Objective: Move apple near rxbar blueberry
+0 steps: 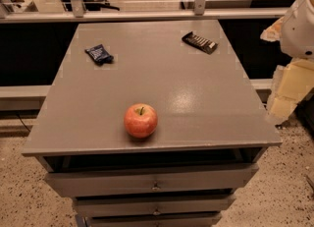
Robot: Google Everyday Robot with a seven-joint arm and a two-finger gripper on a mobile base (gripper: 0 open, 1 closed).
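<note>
The apple (141, 120) is round and red-orange with a short dark stem. It stands on the grey cabinet top (196, 83) near the front edge, a little left of the middle. The rxbar blueberry (99, 53), a small crumpled dark blue wrapper, lies at the far left of the top. My arm's white body (299, 24) shows at the right edge of the view. My gripper (290, 87) hangs below it as pale blocky shapes, off the cabinet's right side and far from both the apple and the wrapper.
A longer black bar wrapper with whitish stripes (199, 42) lies at the far right of the top. The cabinet has drawers (155, 182) below its front edge. A metal rail (147, 14) runs behind it. Speckled floor lies on both sides.
</note>
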